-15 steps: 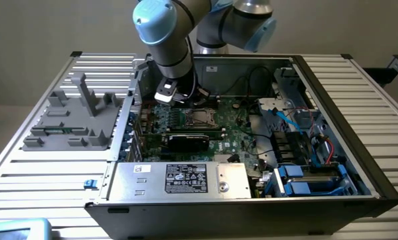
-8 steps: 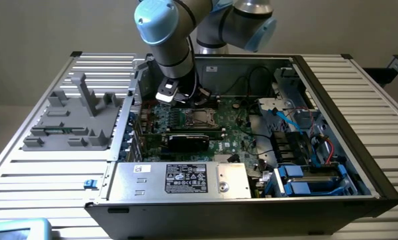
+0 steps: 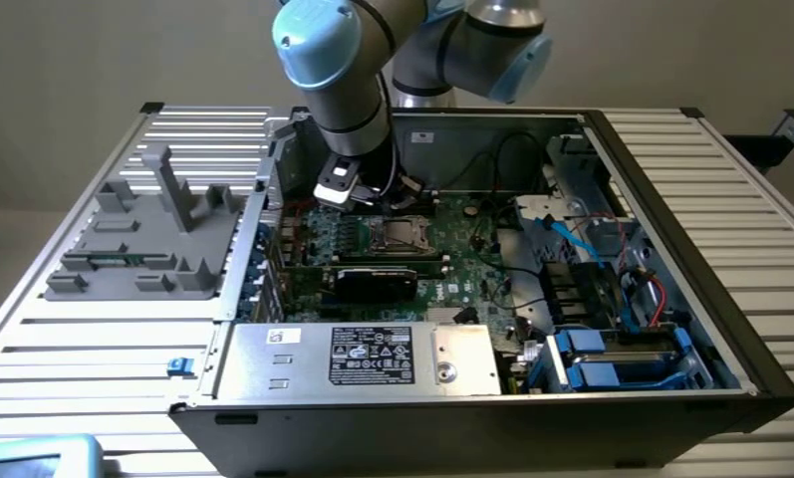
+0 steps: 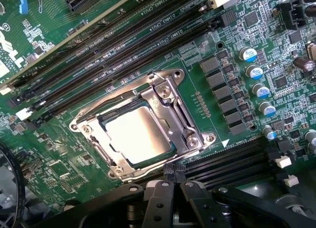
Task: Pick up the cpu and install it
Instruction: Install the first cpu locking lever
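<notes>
Hovering gripper [image 4: 170, 191] over your motherboard [image 4: 237, 35] | cpu [image 4: 138, 134] seated in socket frame [image 4: 173, 97] | fingers closed, empty

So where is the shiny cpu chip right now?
The cpu sits inside the metal socket frame on the green motherboard, between rows of black memory slots, just beneath the pincer.

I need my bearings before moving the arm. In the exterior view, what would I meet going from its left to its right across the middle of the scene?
Grey fixture block on the slatted table → gripper hanging over the motherboard → cpu sitting in its socket frame → blue cable → red cable → slatted table surface.
</notes>
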### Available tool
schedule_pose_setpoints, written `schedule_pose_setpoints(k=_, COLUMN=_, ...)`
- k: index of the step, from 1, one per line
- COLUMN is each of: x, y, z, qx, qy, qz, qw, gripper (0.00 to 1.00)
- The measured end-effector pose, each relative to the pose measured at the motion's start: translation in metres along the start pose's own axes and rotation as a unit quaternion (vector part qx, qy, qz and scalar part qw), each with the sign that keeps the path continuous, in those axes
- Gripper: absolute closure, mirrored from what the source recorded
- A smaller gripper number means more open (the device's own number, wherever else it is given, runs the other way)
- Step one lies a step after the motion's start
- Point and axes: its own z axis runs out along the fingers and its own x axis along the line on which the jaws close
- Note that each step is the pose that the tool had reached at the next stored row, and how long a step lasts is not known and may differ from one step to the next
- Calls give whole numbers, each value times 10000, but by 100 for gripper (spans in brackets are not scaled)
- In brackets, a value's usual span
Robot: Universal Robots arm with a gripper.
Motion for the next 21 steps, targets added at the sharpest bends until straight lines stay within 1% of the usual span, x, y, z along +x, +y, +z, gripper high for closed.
schedule_pose_setpoints(k=9, x=31, y=-9, z=-18, qx=-30, qy=-47, qz=16, qw=10000, gripper=89)
schedule_pose_setpoints(k=21, x=99, y=-35, z=-6, qx=-44, qy=-68, qz=21, qw=10000, gripper=89)
